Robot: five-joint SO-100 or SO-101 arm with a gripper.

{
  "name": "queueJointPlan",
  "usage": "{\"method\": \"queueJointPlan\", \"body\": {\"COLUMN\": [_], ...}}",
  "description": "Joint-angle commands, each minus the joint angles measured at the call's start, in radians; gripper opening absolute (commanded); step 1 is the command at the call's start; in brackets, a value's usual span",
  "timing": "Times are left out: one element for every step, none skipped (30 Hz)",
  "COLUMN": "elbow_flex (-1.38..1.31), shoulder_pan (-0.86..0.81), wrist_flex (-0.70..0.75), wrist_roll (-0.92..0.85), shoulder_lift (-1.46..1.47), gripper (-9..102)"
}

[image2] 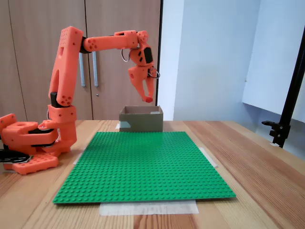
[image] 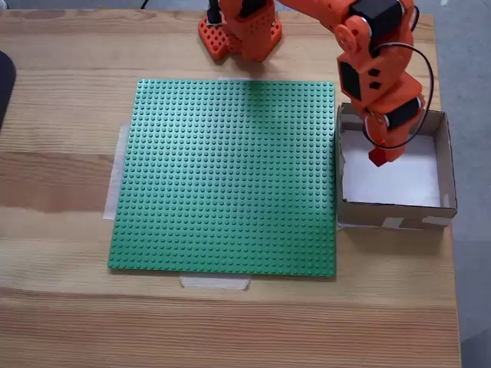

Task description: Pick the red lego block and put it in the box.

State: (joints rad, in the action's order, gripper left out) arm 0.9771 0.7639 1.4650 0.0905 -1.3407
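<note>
The orange arm reaches out over the box (image: 393, 215), a low-walled brown cardboard square with a white floor, standing just right of the green baseplate (image: 230, 176) in a fixed view. My gripper (image: 379, 153) points down above the box's opening, shut on the small red lego block (image: 377, 158) at its fingertips. In the other fixed view the gripper (image2: 148, 97) hangs a little above the box (image2: 140, 120), and the red lego block (image2: 149, 99) shows at the tips, clear of the rim.
The large green studded baseplate (image2: 143, 164) is taped to the wooden table with nothing on it. The arm's orange base (image2: 28, 143) stands at the table's edge beyond the plate. A black stand (image2: 286, 114) rises at the right.
</note>
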Motion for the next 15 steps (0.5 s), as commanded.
{"method": "queueJointPlan", "body": {"elbow_flex": [-0.046, -0.046, -0.046, -0.046, -0.046, -0.046, -0.046, -0.046, -0.046, -0.046, -0.046, -0.046, -0.046, -0.046, -0.046], "shoulder_pan": [0.020, 0.023, 0.026, 0.029, 0.032, 0.034, 0.035, 0.038, 0.041, 0.043, 0.044, 0.046, 0.049, 0.051, 0.052], "wrist_flex": [0.005, 0.005, 0.005, 0.005, 0.005, 0.005, 0.005, 0.005, 0.005, 0.005, 0.003, 0.003, 0.003, 0.002, 0.002], "wrist_roll": [0.005, 0.006, 0.006, 0.008, 0.009, 0.009, 0.009, 0.009, 0.009, 0.009, 0.009, 0.009, 0.009, 0.009, 0.009], "shoulder_lift": [0.009, 0.017, 0.023, 0.031, 0.035, 0.041, 0.048, 0.054, 0.060, 0.064, 0.071, 0.075, 0.080, 0.084, 0.087], "gripper": [0, 0, 0, 0, 0, 0, 0, 0, 0, 0, 0, 0, 0, 0, 0]}}
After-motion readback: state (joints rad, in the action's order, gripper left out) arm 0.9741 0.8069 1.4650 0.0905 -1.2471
